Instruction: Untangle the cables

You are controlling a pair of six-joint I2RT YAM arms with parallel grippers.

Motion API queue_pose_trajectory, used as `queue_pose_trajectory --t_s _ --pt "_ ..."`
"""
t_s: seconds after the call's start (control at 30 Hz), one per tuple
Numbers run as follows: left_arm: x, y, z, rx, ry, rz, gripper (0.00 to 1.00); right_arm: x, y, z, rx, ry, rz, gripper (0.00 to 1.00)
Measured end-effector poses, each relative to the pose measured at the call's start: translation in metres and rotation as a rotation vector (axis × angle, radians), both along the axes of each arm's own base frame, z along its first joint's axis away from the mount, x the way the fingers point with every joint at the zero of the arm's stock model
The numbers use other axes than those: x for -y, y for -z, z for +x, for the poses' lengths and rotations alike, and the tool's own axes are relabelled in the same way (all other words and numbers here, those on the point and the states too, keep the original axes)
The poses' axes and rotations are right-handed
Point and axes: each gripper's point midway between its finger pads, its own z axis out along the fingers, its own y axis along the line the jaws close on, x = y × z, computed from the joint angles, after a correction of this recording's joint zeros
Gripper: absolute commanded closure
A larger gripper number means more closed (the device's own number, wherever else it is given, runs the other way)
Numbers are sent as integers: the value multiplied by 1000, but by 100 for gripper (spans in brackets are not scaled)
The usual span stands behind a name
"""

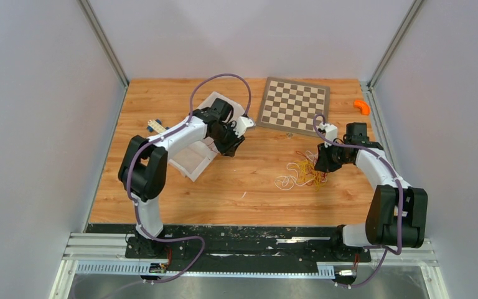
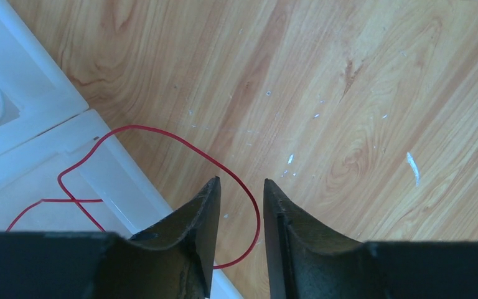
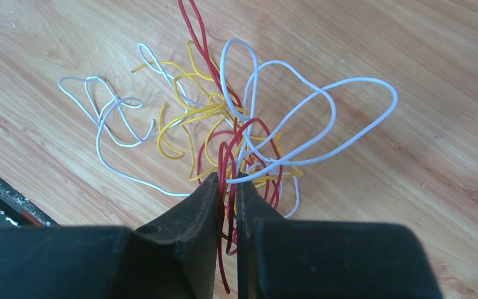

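The cables (image 1: 302,171) lie in a tangle of red, yellow and white loops on the wooden table, right of centre. My right gripper (image 1: 319,163) is at the tangle's right edge. In the right wrist view the gripper (image 3: 227,180) is shut on red cable strands (image 3: 224,156) that run between its fingers. White loops (image 3: 348,134) and yellow loops (image 3: 183,115) spread out beyond the tips. My left gripper (image 1: 229,148) hovers beside the white bin (image 1: 190,163). In the left wrist view the gripper (image 2: 241,182) is open. A single red cable (image 2: 162,132) curves under its jaws and drapes over the bin's rim (image 2: 37,106).
A checkerboard (image 1: 293,104) lies at the back centre. A small orange piece (image 1: 362,106) sits at the back right. A small striped item (image 1: 155,125) lies left of the bin. Grey walls close in the table on both sides.
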Motion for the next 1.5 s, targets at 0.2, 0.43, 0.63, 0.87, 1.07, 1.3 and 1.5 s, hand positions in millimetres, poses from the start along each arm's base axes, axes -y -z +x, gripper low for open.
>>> queue_pose_trajectory --t_s 0.2,0.43,0.63,0.87,1.07,1.3,1.5 --pt "2 -3 4 -11 23 17 84 0 0 0 0 0 0 86" --pt "1 -13 -1 -29 66 23 100 0 2 2 -10 0 1 86" --pt "-7 -25 4 -60 25 -24 100 0 3 5 -17 1 2 86" --pt "-94 -67 73 -21 -315 -137 100 0 1 7 -11 0 5 86" --pt "-182 -46 108 -32 -603 -93 100 -1 3 6 -20 -2 11 86" --pt "-177 -6 120 -54 -650 -19 100 -2 6 7 -35 0 17 86" --pt "-159 -4 131 12 -626 3 100 -2 6 8 -36 4 18 86"
